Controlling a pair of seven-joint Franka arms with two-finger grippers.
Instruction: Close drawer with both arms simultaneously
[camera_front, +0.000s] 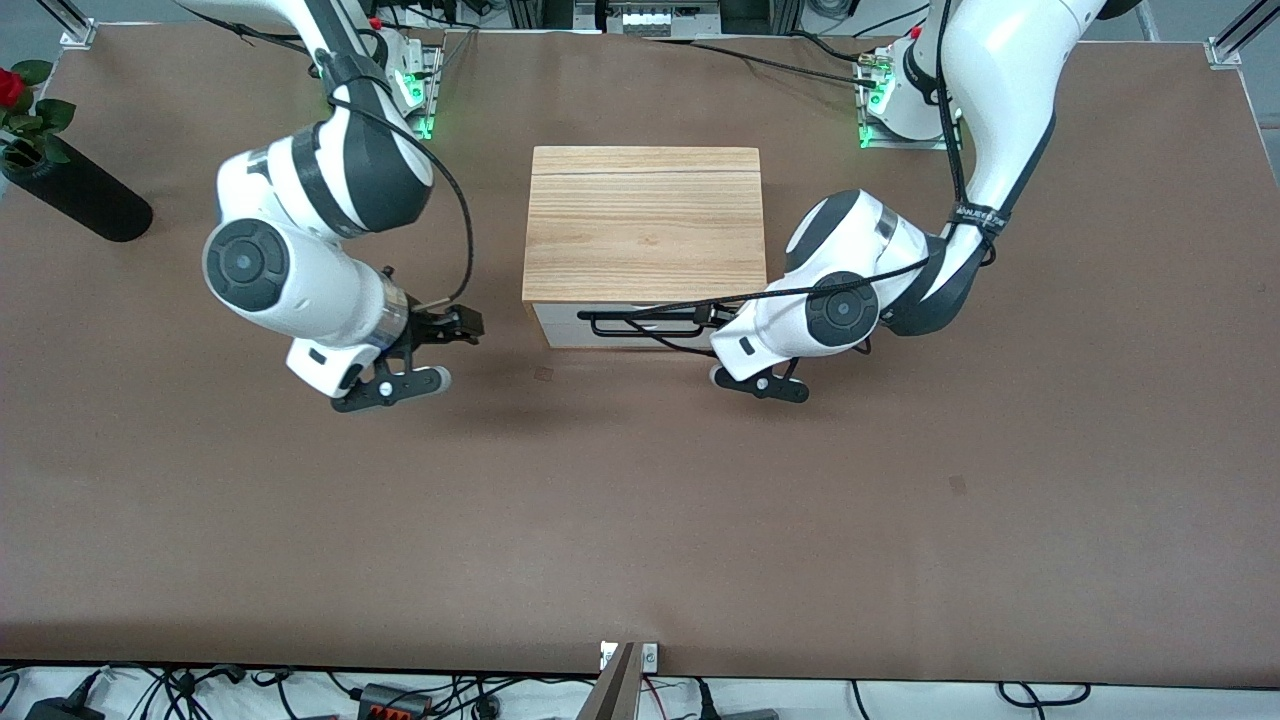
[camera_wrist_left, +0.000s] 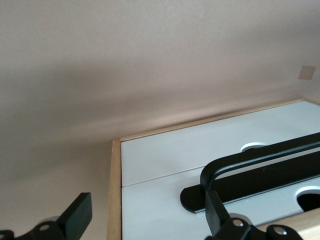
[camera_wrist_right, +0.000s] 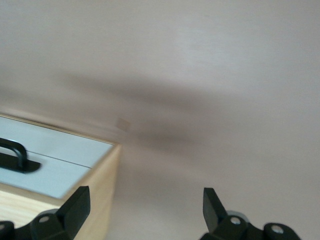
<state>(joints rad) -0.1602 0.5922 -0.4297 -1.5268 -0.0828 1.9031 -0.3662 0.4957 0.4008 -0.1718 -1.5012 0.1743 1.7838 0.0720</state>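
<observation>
The light oak box (camera_front: 645, 220) stands mid-table. The drawer's white front (camera_front: 560, 325) with its black bar handle (camera_front: 640, 320) faces the front camera and sits level with the box's wooden edge (camera_wrist_left: 115, 190). My left gripper (camera_front: 718, 322) is open at the handle's end toward the left arm; in the left wrist view (camera_wrist_left: 147, 210) it straddles the front's corner, one finger by the handle (camera_wrist_left: 270, 157). My right gripper (camera_front: 470, 326) is open and empty, beside the box toward the right arm's end, apart from it. The right wrist view shows the gripper (camera_wrist_right: 145, 205) and the drawer front (camera_wrist_right: 55, 170).
A black vase with a red rose (camera_front: 75, 190) stands at the right arm's end of the table. A small square mark (camera_front: 543, 374) is on the brown table just in front of the drawer. A post (camera_front: 615, 680) stands at the table's near edge.
</observation>
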